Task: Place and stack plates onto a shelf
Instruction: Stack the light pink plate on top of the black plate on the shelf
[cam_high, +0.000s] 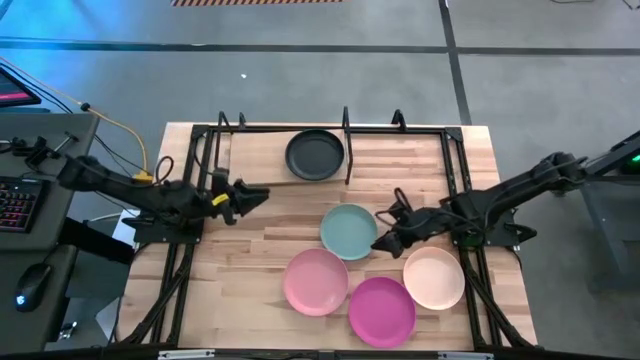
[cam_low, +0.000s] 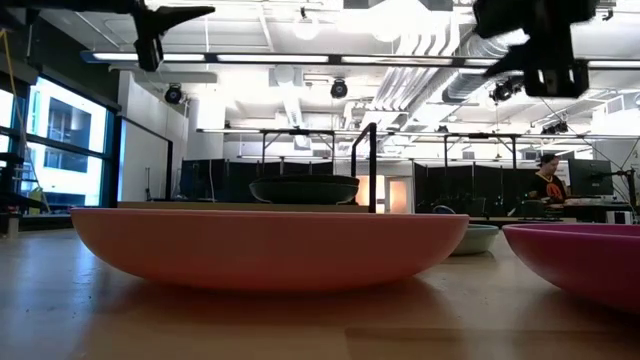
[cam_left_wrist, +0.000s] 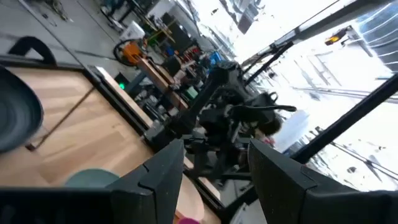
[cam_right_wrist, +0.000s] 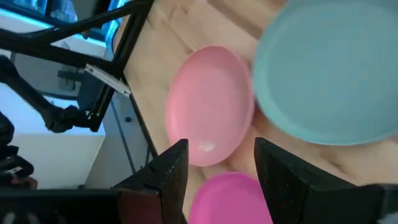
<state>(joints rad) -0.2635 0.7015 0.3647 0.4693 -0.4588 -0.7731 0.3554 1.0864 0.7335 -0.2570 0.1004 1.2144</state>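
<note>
Your right gripper (cam_high: 381, 243) hangs with fingers apart, holding nothing, at the light teal plate's (cam_high: 349, 231) rim mid-table. Come down carelessly and you may shove it into the pink plate (cam_high: 316, 281), just beside. The left gripper (cam_high: 258, 193), parted too, waits near the left edge; the grey plate (cam_high: 314, 155) sits on the shelf (cam_high: 400, 150).
</note>
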